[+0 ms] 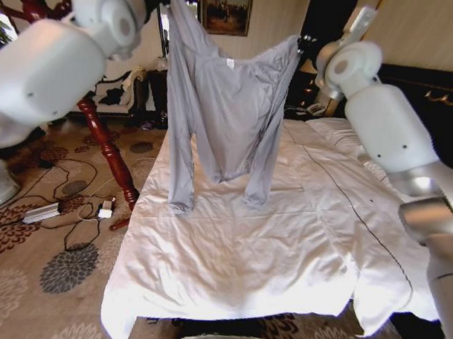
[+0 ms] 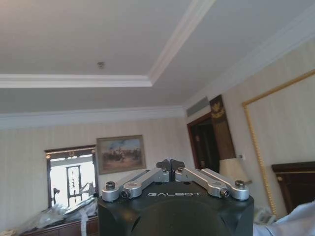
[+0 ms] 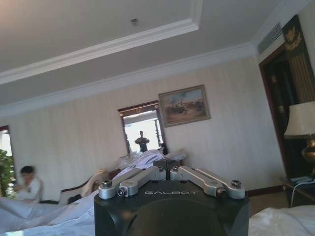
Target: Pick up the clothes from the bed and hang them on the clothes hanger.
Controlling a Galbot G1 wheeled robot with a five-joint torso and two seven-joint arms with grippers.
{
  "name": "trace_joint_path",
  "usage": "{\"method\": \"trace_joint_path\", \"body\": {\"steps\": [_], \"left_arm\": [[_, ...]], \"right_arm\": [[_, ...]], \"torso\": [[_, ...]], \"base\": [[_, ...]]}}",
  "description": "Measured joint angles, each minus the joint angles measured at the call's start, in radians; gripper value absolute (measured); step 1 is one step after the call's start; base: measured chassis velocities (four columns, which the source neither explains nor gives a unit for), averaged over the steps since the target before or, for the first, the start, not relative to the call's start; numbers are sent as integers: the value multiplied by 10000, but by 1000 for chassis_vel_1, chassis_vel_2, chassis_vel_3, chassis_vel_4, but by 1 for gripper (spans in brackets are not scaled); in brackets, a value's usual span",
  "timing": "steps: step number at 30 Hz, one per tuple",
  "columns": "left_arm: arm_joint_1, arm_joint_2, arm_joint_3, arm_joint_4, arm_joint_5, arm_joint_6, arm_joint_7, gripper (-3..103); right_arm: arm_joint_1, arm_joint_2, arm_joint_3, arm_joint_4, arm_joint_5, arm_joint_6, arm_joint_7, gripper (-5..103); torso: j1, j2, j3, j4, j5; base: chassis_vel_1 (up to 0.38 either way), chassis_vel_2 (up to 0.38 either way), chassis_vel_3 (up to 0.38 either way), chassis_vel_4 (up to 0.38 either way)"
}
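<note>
A: Where are the clothes [image 1: 229, 103]?
B: Raised above the bed [image 1: 269, 238], spread between both arms, sleeves hanging down toward the sheets.
A: End effectors?
B: Left end effector [image 2: 170, 164] fingertips pressed together; right end effector [image 3: 168, 166] likewise closed, with fabric at its tips.

red wooden coat stand [image 1: 101, 132] on patterned carpet [image 1: 29, 282] — cables [image 1: 76, 209], perhaps chargers.
</note>
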Motion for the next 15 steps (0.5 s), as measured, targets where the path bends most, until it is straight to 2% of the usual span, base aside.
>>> {"method": "trace_joint_path", "body": {"steps": [2, 3, 4, 7, 9, 10, 12, 13, 14, 15], "left_arm": [[536, 887, -569, -1436, -158, 122, -277, 0], [772, 1208, -847, -2031, -228, 188, -423, 0], [772, 1208, -847, -2031, -228, 188, -423, 0], [1667, 2308, -1859, -3884, -367, 384, -734, 0], [1774, 2431, -1962, -4055, -378, 399, -748, 0], [2206, 2890, -2360, -4606, -410, 447, -779, 0], [3832, 4314, -3961, -5895, -634, 562, -809, 0], [3832, 4314, -3961, -5895, -634, 562, -809, 0], [4139, 4723, -4342, -6218, -812, 569, -831, 0], [4497, 5451, -5030, -6753, -1240, 578, -847, 0]], "right_arm": [[-853, -736, 715, 1623, 494, -242, 300, 0], [-1219, -1020, 1015, 2213, 644, -304, 391, 0], [-1219, -1020, 1015, 2213, 644, -304, 391, 0], [-2678, -2008, 1937, 4086, 1069, -458, 728, 0], [-2784, -2063, 2002, 4240, 1111, -466, 762, 0], [-3162, -2405, 2261, 4813, 1291, -471, 908, 0], [-4248, -3218, 3365, 6219, 1734, -511, 1090, 0], [-4248, -3218, 3365, 6219, 1734, -511, 1090, 0], [-4536, -3404, 3737, 6544, 1829, -550, 1094, 0], [-5045, -3800, 4438, 7072, 2102, -657, 1109, 0]], "torso": [[-3, 1, -3, -17, 7], [-4, 0, -2, -13, 9], [-4, 0, -2, -13, 9], [-3, 1, -3, -19, 14], [-3, 1, -3, -18, 16], [-3, 1, -4, -13, 17], [-2, 2, -1, -4, -5], [-2, 2, -1, -4, -5], [-1, 2, -1, -6, -9], [-2, 2, -1, -3, -3]], "base": [[0, 0, 0, 0], [0, 0, 0, 0], [0, 0, 0, 0], [0, 0, 0, 0], [0, 0, 0, 0], [0, 0, 0, 0], [0, 0, 0, 0], [0, 0, 0, 0], [0, 0, 0, 0], [0, 0, 0, 0]]}}
